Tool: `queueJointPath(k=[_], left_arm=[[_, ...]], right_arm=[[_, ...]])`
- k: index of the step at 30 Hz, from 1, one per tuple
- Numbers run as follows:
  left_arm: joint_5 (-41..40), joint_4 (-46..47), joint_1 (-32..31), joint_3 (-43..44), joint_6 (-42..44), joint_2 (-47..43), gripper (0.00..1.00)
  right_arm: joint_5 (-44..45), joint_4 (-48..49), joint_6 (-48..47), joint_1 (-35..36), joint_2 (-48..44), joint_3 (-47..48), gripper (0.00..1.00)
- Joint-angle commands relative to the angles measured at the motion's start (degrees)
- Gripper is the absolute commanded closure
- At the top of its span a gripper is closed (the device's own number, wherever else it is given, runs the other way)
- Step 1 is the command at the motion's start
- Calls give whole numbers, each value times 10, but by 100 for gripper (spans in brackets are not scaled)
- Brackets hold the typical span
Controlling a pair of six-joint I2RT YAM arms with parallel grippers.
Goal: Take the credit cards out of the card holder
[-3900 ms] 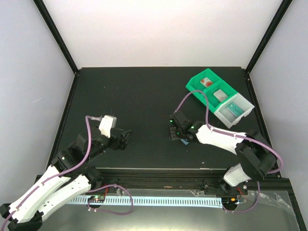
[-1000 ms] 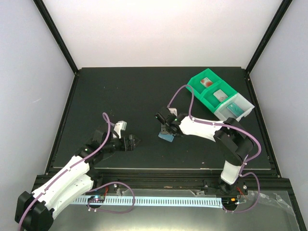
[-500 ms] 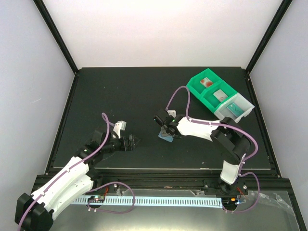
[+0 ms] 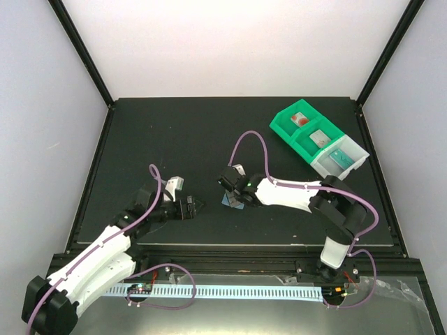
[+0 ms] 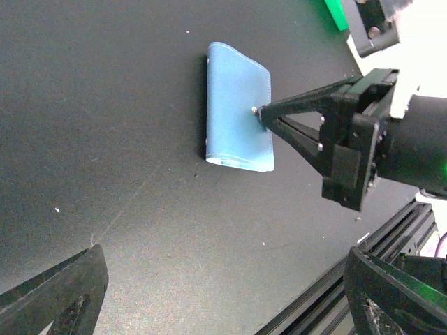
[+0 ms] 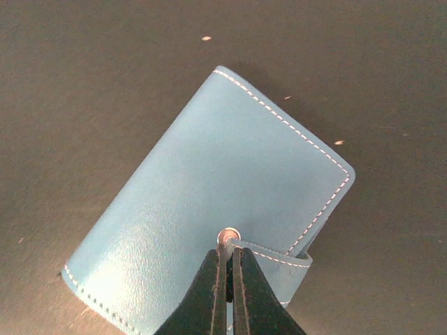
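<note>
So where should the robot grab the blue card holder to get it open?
By the little strap tab beside the snap, coming from the long edge it wraps over. The card holder lies flat and shut on the table, so that tab looks like the only loose bit to pinch.

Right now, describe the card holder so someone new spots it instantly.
On the black table, look near the middle, under the closed right claw. The card holder is a folded light blue sleeve with white stitching and a snap strap, nothing like the green and clear bins far right.
</note>
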Motion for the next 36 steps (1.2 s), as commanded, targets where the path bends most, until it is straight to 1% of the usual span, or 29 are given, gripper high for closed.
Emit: queueJointPath(k=[1,5,9,13,15,20,24,29,34,36], left_arm=[[10,26,3,-6,-12,16,7],[12,31,3,-6,-14,29,11],[17,52,3,-12,-23,36,13],[49,95,3,-21,-22,60,15],[50,94,3,-14,-13,87,16],[34,80,4,7,3,126,17],[34,92,6,12,4,142,21],[29,95,9,16,4,158,23],[14,90,13,27,10,170,24],[9,86,14,36,17,173,25]], right_arm=[[-55,67,-52,16,-55,-34,99],[-106,144,-71,24,-107,-78,99],[-98,172,-80,24,-126,-88,99],[-127,217,-85,24,-145,-89,99],[-137,237,-84,24,-154,-93,99],[-117,257,-74,23,-162,-90,99],[-94,247,-70,22,-151,-93,99],[-83,275,-49,19,-176,-145,99],[-52,267,-28,9,-193,-181,99],[-54,273,-23,1,-202,-196,99]])
